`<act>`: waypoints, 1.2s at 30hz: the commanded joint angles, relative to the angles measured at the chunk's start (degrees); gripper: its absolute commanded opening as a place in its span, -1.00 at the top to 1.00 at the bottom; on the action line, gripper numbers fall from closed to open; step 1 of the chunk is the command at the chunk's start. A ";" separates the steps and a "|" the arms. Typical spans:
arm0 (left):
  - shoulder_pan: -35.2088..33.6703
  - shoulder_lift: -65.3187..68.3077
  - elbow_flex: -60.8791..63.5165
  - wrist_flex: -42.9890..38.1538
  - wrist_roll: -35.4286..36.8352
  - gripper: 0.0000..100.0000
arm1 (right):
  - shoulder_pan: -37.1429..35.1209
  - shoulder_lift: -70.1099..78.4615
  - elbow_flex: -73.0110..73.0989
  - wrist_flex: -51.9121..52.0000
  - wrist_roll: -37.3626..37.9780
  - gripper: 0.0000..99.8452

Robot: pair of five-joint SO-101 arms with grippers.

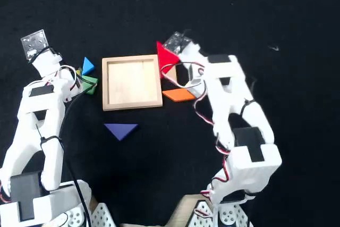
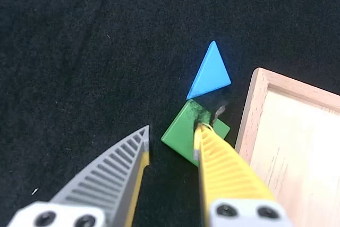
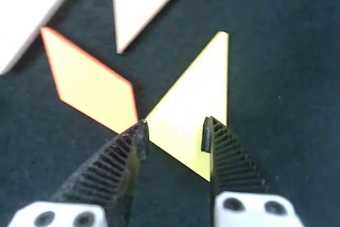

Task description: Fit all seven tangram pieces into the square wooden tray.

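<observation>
purple triangle (image 1: 121, 129) alone on the black cloth, nearer than the wooden tray (image 1: 133, 104) | left gripper (image 2: 172, 129) half open, one tip over the green square (image 2: 180, 134) beside the tray rim, blue triangle (image 2: 211, 73) just beyond | right gripper (image 3: 174, 131) half open astride the yellow triangle (image 3: 196, 89), orange parallelogram (image 3: 90, 81) beside it

The black table (image 1: 287, 35) holds the wooden tray (image 1: 132, 104), light-blue triangle (image 1: 87, 66), green square (image 2: 180, 134), orange parallelogram (image 1: 179, 94) and indigo triangle (image 1: 121, 129)
</observation>
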 commanded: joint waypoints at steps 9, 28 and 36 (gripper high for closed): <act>0.48 -0.44 -0.22 -0.88 -0.09 0.70 | 0.79 7.96 -7.60 -0.18 3.69 0.57; 0.48 -0.44 -0.22 -0.88 -0.09 0.70 | 0.97 9.98 -8.75 1.14 10.02 0.41; 0.48 -0.44 -0.22 -0.88 -0.09 0.70 | 1.14 10.86 -8.66 1.32 11.60 0.50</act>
